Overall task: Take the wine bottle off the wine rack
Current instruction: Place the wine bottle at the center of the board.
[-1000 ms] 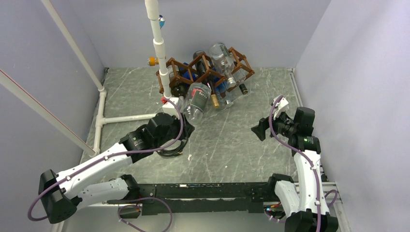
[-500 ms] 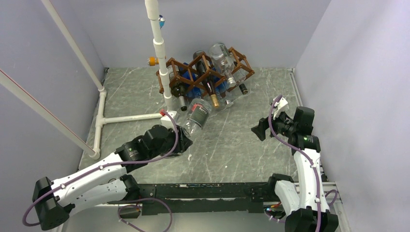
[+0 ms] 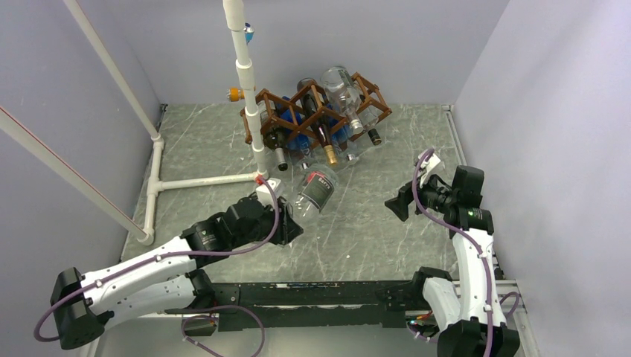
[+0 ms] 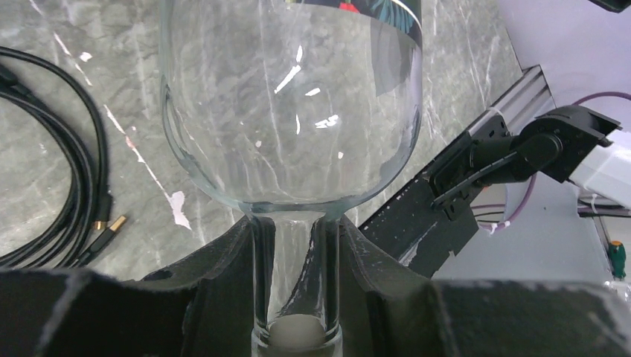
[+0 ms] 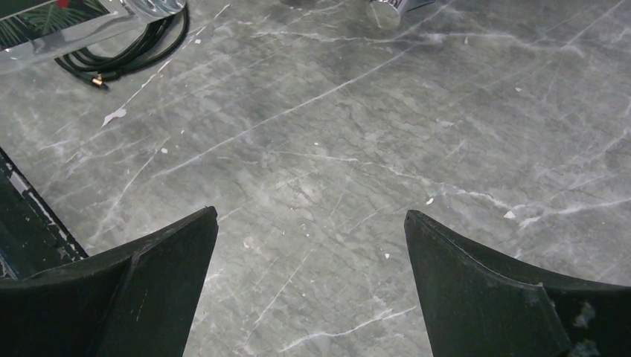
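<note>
Because our left gripper (image 4: 295,297) pinches only the neck of the wine bottle (image 3: 315,187), now free of the wine rack (image 3: 376,94) and near its front, we fear the heavy body may swing or slip loose. Our right gripper (image 5: 311,216) gapes wide, empty, to the rack's right. Since a second ago we have drawn the bottle farther from the rack

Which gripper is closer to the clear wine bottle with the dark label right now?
Left. The left gripper is shut on the wine bottle at its neck; the right gripper hangs open off to its right, not touching it.
</note>
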{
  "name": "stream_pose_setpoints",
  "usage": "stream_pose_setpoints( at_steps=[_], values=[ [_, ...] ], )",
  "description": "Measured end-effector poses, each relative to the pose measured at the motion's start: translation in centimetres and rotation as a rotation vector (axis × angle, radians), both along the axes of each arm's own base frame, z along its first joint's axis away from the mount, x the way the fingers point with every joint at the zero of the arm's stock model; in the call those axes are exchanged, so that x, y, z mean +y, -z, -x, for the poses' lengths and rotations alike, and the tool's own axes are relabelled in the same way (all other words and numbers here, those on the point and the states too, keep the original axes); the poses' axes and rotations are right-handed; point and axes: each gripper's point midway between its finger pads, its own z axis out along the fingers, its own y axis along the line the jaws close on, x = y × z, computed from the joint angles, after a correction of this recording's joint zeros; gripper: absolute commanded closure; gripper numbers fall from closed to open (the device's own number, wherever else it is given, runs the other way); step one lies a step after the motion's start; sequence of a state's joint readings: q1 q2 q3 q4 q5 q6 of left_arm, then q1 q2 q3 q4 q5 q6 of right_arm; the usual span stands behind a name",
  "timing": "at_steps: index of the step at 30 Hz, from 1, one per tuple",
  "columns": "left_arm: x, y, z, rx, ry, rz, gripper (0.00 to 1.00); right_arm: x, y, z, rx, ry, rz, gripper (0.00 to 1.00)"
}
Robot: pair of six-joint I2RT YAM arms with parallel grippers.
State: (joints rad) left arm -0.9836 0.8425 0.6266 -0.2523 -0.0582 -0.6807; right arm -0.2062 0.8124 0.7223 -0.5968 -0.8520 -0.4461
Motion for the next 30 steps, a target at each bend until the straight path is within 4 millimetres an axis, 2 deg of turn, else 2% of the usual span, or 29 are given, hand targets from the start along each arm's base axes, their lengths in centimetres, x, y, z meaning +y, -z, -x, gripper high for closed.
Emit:
stream_pose_setpoints(
  at_steps=[4, 18, 30],
  values=[
    [-0.8, 0.3, 0.6, 0.014, 0.037, 0.005, 1.0, 0.2, 0.1, 0.4, 0.002, -0.026, 0.002, 0.0],
    [-2.8, 3.8, 3.1, 0.122, 0.161, -0.075, 1.0, 1.2, -1.4, 3.1, -0.031, -0.184, 0.069, 0.0],
    [-4.7, 3.9, 4.0, 0.196, 0.207, -0.063, 1.0, 3.0, -2.0, 5.9, -0.103, -0.384, 0.063, 0.0]
  ],
)
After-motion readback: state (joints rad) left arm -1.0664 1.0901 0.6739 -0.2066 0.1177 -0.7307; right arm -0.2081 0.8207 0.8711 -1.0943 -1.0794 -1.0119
